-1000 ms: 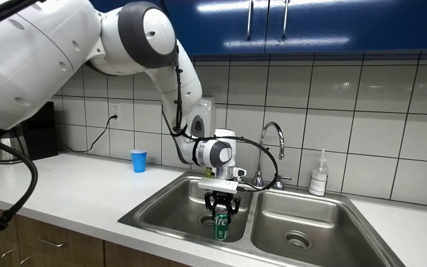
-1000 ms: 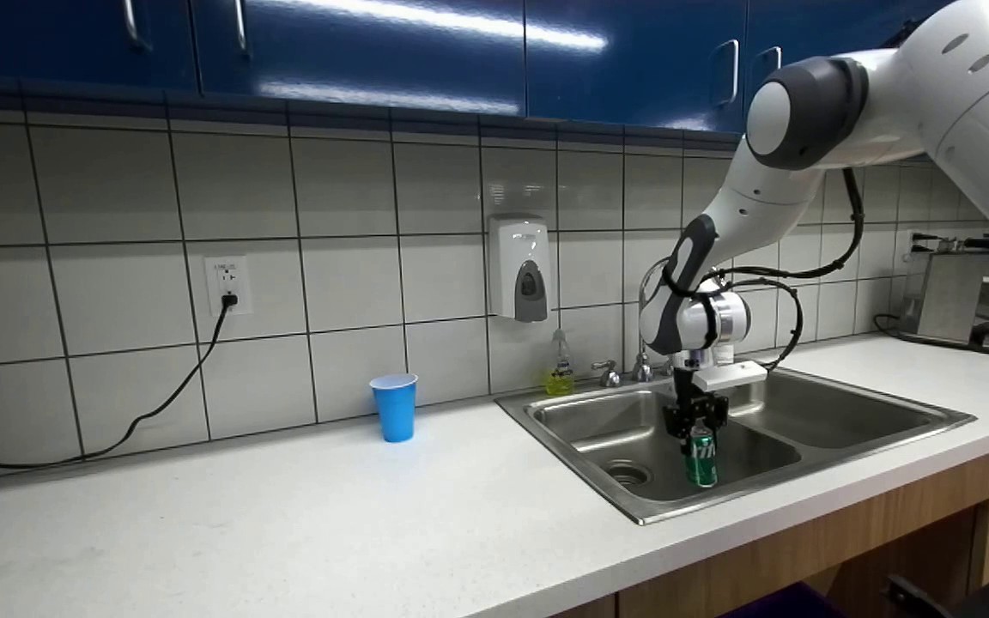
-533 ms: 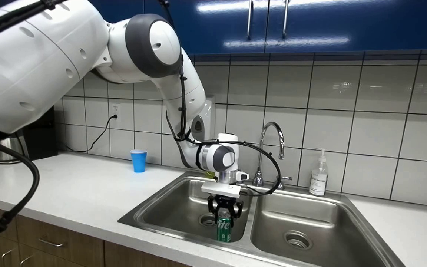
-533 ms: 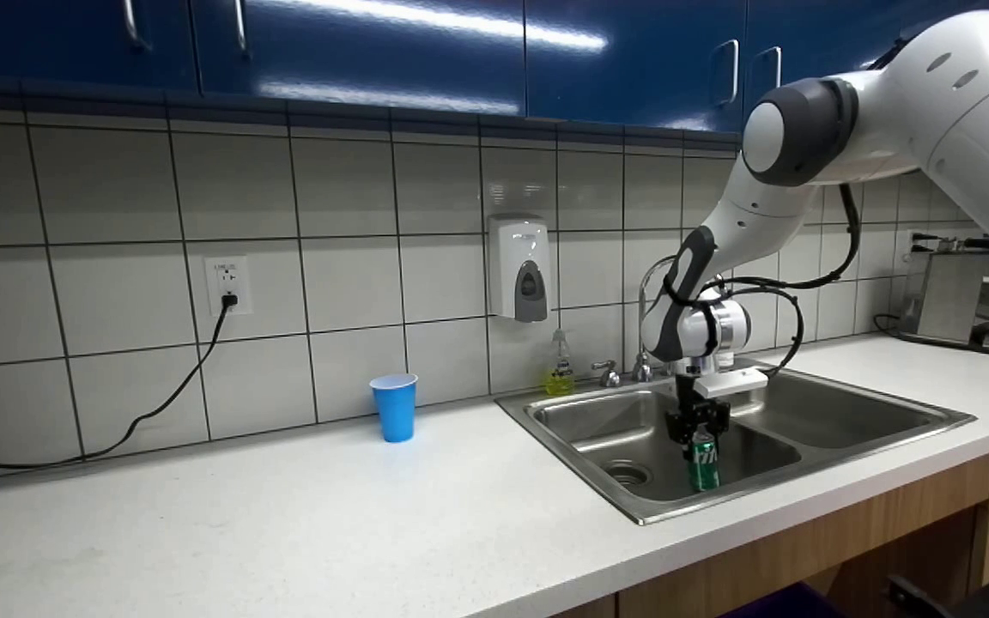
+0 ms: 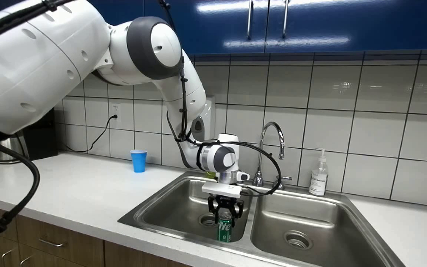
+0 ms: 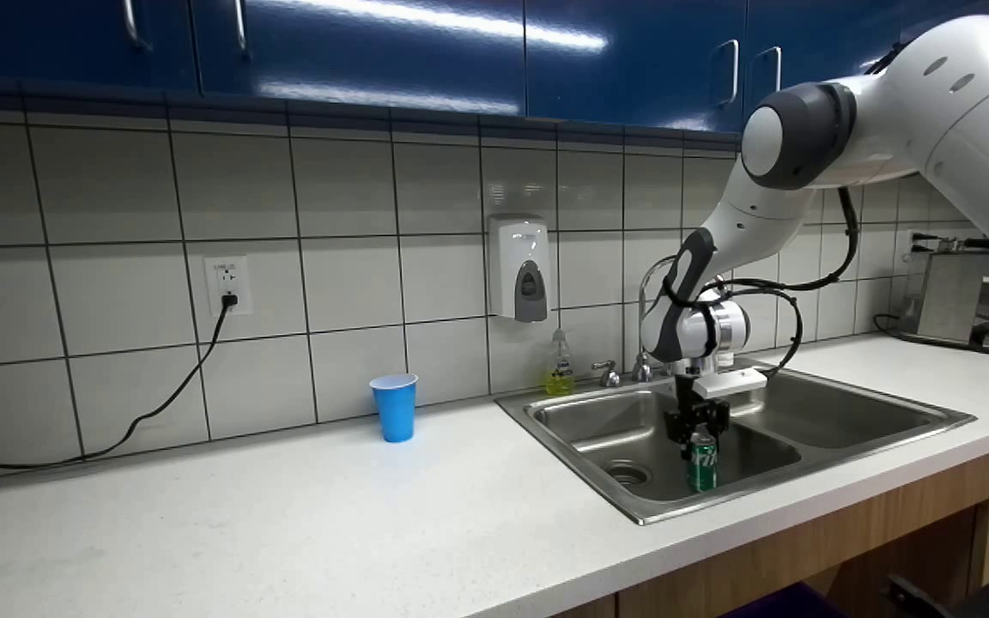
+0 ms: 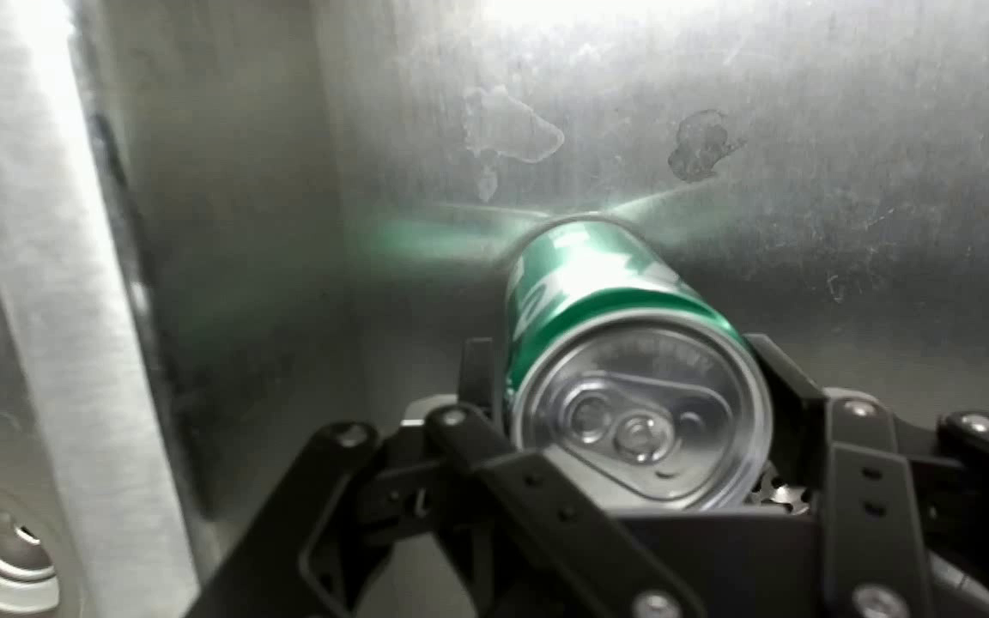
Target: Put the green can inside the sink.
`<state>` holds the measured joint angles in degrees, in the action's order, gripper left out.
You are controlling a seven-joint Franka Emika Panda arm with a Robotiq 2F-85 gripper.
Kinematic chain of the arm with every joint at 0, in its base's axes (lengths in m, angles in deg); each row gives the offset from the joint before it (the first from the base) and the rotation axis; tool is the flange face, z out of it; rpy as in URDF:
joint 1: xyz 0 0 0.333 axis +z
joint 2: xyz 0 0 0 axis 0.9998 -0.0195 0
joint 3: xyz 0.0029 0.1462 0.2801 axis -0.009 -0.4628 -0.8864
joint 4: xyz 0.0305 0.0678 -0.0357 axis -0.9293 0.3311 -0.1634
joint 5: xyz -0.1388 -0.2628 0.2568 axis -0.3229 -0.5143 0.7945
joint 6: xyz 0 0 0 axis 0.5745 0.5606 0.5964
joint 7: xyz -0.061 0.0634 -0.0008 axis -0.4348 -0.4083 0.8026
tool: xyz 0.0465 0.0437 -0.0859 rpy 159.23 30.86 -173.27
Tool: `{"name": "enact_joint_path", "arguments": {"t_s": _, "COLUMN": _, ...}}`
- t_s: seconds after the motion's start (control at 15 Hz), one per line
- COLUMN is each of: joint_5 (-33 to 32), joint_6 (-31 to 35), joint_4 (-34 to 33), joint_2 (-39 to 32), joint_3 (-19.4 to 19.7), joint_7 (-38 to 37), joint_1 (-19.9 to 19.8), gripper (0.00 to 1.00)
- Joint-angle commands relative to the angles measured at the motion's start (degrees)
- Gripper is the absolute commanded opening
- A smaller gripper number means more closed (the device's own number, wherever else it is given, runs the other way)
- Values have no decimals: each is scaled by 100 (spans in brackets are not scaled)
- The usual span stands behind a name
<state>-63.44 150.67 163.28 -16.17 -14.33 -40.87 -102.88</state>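
The gripper (image 5: pixel 225 221) points down in an exterior view, its jaws around the top of the green can (image 5: pixel 224 232) inside the sink (image 5: pixel 251 220), a drain (image 5: pixel 207 220) at the can's ten o'clock. In an exterior view the can looks upright, the blue cup (image 6: pixel 395 410) well off toward nine. In the wrist view, fingers (image 7: pixel 477 378) flank the can at nine and three; clamped or slack, I cannot tell. Its base seems grounded, so this reads as set-down; next: spread, then lift straight clear.
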Motion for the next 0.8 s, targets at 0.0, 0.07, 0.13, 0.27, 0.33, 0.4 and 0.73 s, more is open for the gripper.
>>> {"name": "enact_joint_path", "arguments": {"t_s": 0.0, "joint_5": -11, "joint_6": -161, "joint_4": -130, "joint_2": 12, "joint_3": -126, "joint_7": -40, "joint_1": -134, "gripper": 100}}
{"name": "enact_joint_path", "arguments": {"t_s": 0.07, "joint_5": -14, "joint_6": -154, "joint_4": -110, "joint_2": 48, "joint_3": -121, "joint_7": -48, "joint_1": -125, "gripper": 100}}
{"name": "enact_joint_path", "arguments": {"t_s": 0.13, "joint_5": -16, "joint_6": -146, "joint_4": -90, "joint_2": 94, "joint_3": -122, "joint_7": -45, "joint_1": -121, "gripper": 100}}
{"name": "enact_joint_path", "arguments": {"t_s": 0.27, "joint_5": -15, "joint_6": -150, "joint_4": -77, "joint_2": 177, "joint_3": -120, "joint_7": -52, "joint_1": -113, "gripper": 100}}
{"name": "enact_joint_path", "arguments": {"t_s": 0.33, "joint_5": -23, "joint_6": -139, "joint_4": -59, "joint_2": 229, "joint_3": -113, "joint_7": -57, "joint_1": -103, "gripper": 100}}
{"name": "enact_joint_path", "arguments": {"t_s": 0.4, "joint_5": -35, "joint_6": -126, "joint_4": -36, "joint_2": 292, "joint_3": -98, "joint_7": -73, "joint_1": -86, "gripper": 100}}
{"name": "enact_joint_path", "arguments": {"t_s": 0.73, "joint_5": -67, "joint_6": -84, "joint_4": 110, "joint_2": 699, "joint_3": -57, "joint_7": -116, "joint_1": -33, "gripper": 100}}
